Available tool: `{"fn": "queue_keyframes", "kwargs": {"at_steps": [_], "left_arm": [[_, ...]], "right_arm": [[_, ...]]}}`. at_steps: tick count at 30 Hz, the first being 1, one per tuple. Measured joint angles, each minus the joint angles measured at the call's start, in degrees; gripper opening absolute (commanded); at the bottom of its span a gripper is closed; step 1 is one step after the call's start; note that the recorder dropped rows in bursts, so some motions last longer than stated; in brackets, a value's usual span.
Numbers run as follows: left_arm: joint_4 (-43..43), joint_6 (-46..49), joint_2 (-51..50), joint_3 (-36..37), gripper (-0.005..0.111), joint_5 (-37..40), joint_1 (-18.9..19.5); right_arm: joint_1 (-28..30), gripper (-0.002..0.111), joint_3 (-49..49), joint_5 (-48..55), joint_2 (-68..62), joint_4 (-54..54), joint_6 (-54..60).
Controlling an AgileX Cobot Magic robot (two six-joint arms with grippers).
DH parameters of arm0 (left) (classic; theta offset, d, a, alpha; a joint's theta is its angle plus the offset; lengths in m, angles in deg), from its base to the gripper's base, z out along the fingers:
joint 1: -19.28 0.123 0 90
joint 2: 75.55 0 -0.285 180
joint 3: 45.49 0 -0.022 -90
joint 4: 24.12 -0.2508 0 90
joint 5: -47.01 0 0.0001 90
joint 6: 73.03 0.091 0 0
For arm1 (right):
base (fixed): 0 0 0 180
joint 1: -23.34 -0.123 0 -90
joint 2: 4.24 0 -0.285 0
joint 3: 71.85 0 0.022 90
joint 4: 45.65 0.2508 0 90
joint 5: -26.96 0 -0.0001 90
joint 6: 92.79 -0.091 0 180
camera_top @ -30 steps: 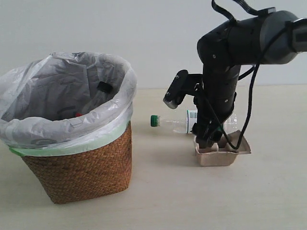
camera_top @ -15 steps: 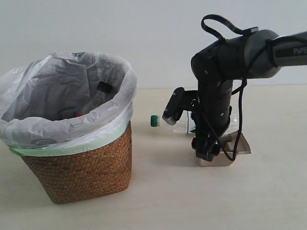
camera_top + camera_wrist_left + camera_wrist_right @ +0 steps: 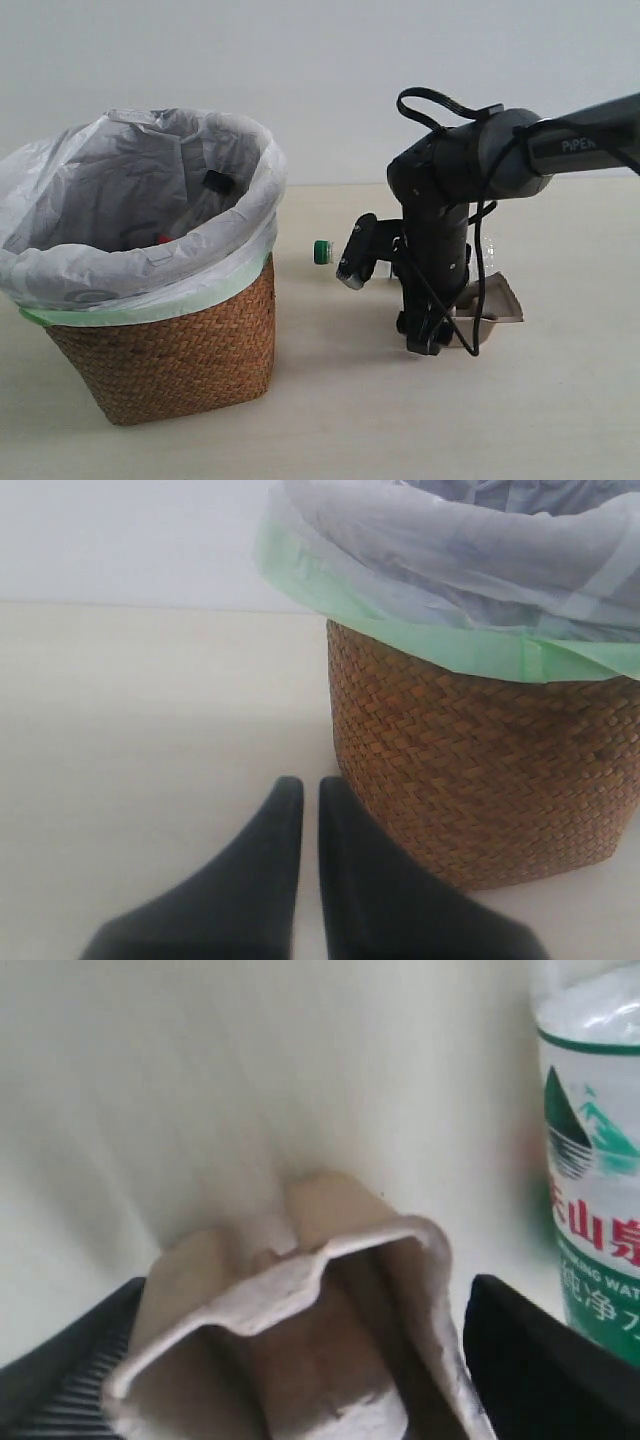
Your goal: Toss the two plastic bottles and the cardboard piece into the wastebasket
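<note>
The wicker wastebasket (image 3: 170,350) with its white bag stands at the left. Inside it lies the longer bottle, with its black cap (image 3: 216,182) showing. The green-capped bottle (image 3: 322,252) lies on the table behind my right arm, its label (image 3: 590,1210) close beside the gripper. My right gripper (image 3: 422,343) is down at the table, open, straddling the grey-brown cardboard piece (image 3: 497,300). In the right wrist view the cardboard piece (image 3: 300,1360) fills the space between the fingers (image 3: 525,1360). My left gripper (image 3: 310,792) is shut and empty, held well above the table, facing the wastebasket.
The right arm's wrist camera housing (image 3: 356,252) hangs over the green-capped bottle's neck. Bare table surface (image 3: 400,420) lies in front of the wastebasket and the arm.
My right arm has lowered, bringing its open gripper down around the cardboard piece. The green-capped bottle's body is now mostly hidden behind the arm.
</note>
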Motion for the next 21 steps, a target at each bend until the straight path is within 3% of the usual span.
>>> {"fn": "queue_keyframes", "kwargs": {"at_steps": [2,5,14,21], "left_arm": [[0.00,0.00,0.00,0.00,0.006,0.00,0.00],[0.00,0.00,0.00,0.00,0.006,0.00,0.00],[0.00,0.00,0.00,0.00,0.006,0.00,0.00],[0.00,0.00,0.00,0.00,0.006,0.00,0.00]], "right_arm": [[0.00,0.043,0.00,0.14,0.00,-0.55,0.00],[0.00,0.002,0.00,1.33,0.00,-0.79,0.00],[0.00,0.003,0.00,5.74,0.23,0.40,-7.75],[0.00,0.003,-0.13,5.73,6.53,13.49,-10.57]]}}
